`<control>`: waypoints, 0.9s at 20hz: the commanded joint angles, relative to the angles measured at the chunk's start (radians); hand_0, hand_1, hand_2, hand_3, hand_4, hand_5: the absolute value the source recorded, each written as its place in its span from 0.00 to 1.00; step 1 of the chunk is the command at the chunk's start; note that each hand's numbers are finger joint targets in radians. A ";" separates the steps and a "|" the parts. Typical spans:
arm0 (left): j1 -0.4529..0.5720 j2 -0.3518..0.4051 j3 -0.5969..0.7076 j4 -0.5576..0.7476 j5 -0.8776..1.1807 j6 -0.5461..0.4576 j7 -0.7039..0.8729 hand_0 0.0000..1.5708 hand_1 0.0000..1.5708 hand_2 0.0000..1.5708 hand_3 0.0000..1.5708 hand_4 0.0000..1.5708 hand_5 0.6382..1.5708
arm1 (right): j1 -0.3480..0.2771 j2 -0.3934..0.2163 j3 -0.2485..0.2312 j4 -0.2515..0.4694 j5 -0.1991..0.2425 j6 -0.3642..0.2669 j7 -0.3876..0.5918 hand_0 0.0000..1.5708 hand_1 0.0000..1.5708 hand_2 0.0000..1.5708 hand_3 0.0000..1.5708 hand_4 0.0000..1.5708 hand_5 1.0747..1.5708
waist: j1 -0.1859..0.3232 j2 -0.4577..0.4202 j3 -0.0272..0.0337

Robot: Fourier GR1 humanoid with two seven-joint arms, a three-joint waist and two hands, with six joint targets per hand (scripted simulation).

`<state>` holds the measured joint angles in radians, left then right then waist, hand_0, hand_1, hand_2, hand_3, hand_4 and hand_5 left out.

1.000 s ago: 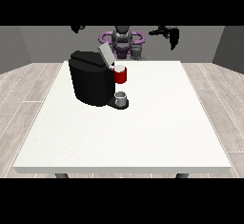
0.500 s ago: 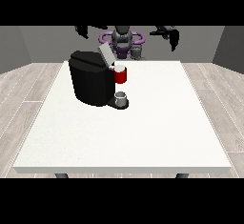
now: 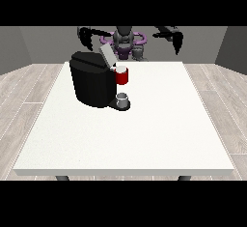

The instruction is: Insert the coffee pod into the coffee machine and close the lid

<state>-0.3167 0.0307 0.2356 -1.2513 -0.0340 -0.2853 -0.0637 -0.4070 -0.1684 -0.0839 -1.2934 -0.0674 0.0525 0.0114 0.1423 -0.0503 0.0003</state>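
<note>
Early stage: coffee machine [image 3: 94,83] sits at upper left of the worktop [image 3: 144,134], lid [image 3: 106,54] up. Grey thing [image 3: 123,99] seen at its base, possibly the pod. Nothing is grasped: robot hand at right [image 3: 177,40] and at left [image 3: 87,36] are raised; finger state cannot be told. Versus earlier frame, right-side hand is shifted slightly.

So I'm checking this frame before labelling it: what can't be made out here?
All front view:
- Fingers of the robot hand at the view's left and the one at the view's right: too small to tell how they lie.
- Back of the coffee machine: hidden by its own body.
- Grey thing at the machine's base: too small to identify.
</note>
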 commanded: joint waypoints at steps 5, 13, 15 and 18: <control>0.060 0.023 -0.032 -0.115 0.027 0.032 0.031 0.00 0.00 0.00 0.00 0.00 1.00 | -0.069 0.014 0.005 0.122 0.038 0.005 -0.072 0.00 0.00 0.00 0.00 0.00 1.00 | -0.010 0.057 -0.0001; 0.133 0.013 -0.064 -0.146 0.030 0.054 -0.048 0.00 0.00 0.00 0.00 0.00 1.00 | -0.156 0.036 0.017 0.182 0.090 -0.036 -0.083 0.00 0.00 0.00 0.00 0.00 1.00 | -0.006 0.085 -0.0003; 0.069 0.061 -0.009 -0.046 0.042 0.056 -0.103 0.00 0.00 0.00 0.00 0.08 1.00 | -0.187 0.032 0.039 0.136 0.073 0.013 -0.020 0.00 0.00 0.00 0.00 0.00 1.00 | -0.071 0.112 -0.0005; 0.091 0.044 -0.073 -0.177 0.035 0.068 0.025 0.00 0.00 0.00 0.00 0.00 1.00 | -0.189 0.022 -0.003 0.237 0.078 -0.001 -0.101 0.00 0.00 0.00 0.00 0.03 1.00 | -0.008 0.099 -0.0001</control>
<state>-0.2283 0.0778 0.1956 -1.3762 0.0072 -0.2338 -0.0820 -0.5782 -0.1514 -0.0772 -1.1219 -0.0018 0.0561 -0.0441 0.1175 0.0362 -0.0019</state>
